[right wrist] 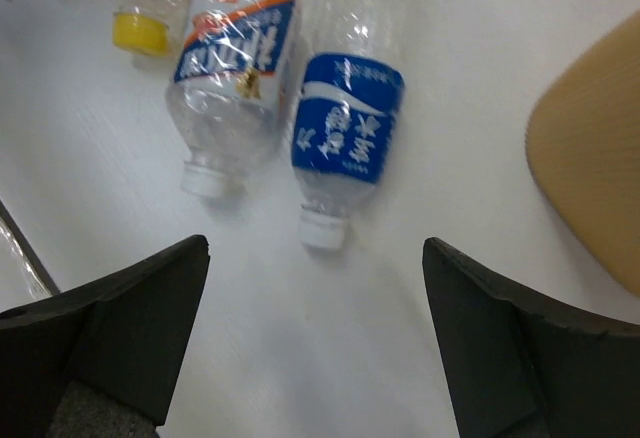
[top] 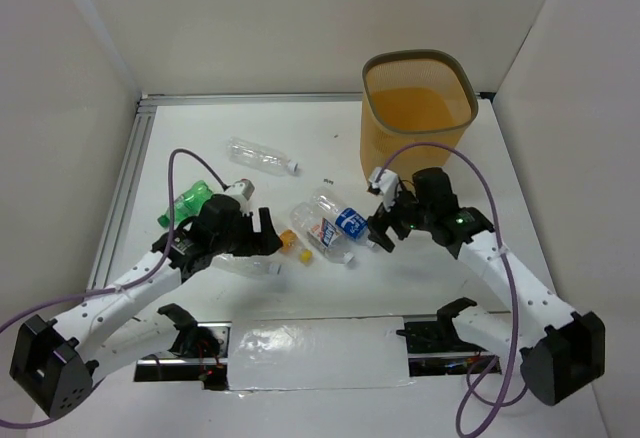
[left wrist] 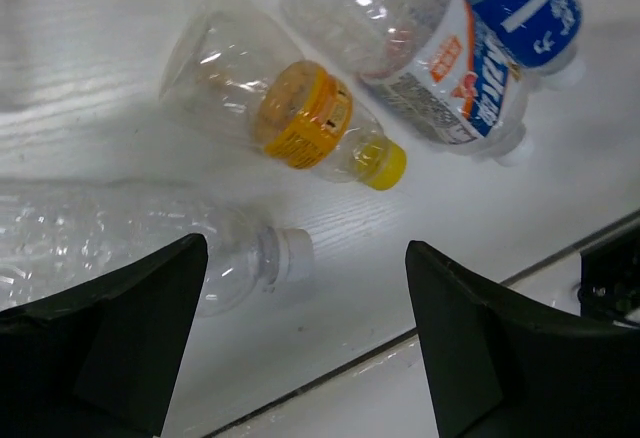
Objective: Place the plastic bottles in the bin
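The yellow-orange mesh bin [top: 418, 108] stands at the back right and shows at the right edge of the right wrist view [right wrist: 590, 148]. Several plastic bottles lie on the white table. A clear one [top: 258, 155] lies at the back, a green one [top: 190, 201] by the left arm. An orange-labelled, yellow-capped one [left wrist: 300, 123] and a clear white-capped one [left wrist: 150, 248] lie by my open, empty left gripper [left wrist: 308, 258]. A blue-labelled bottle [right wrist: 345, 128] and a blue-orange-labelled one [right wrist: 235, 68] lie just ahead of my open, empty right gripper [right wrist: 315, 248].
An aluminium rail [top: 125, 188] runs along the table's left side. A strip of shiny tape [top: 315, 353] covers the near edge between the arm bases. White walls close in on the left, back and right.
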`<action>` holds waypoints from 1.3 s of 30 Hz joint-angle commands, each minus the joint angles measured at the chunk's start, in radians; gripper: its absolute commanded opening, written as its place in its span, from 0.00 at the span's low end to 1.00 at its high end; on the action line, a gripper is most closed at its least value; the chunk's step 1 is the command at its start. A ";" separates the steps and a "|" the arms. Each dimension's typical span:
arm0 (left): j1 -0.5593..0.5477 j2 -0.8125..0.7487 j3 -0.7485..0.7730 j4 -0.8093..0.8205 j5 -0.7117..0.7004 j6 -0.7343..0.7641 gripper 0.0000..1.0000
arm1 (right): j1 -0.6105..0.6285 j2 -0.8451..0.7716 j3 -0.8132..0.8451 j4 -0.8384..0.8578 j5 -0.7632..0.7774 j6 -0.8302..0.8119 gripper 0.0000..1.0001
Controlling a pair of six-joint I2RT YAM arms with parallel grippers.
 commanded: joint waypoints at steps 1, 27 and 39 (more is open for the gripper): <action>-0.041 -0.001 0.039 -0.101 -0.195 -0.233 0.93 | 0.139 0.068 0.003 0.183 0.171 0.154 0.94; -0.141 -0.099 -0.001 -0.417 -0.437 -0.972 1.00 | 0.269 0.702 0.219 0.450 0.384 0.265 0.96; -0.141 -0.087 -0.010 -0.418 -0.428 -0.960 1.00 | 0.215 0.790 0.341 0.428 0.304 0.222 0.52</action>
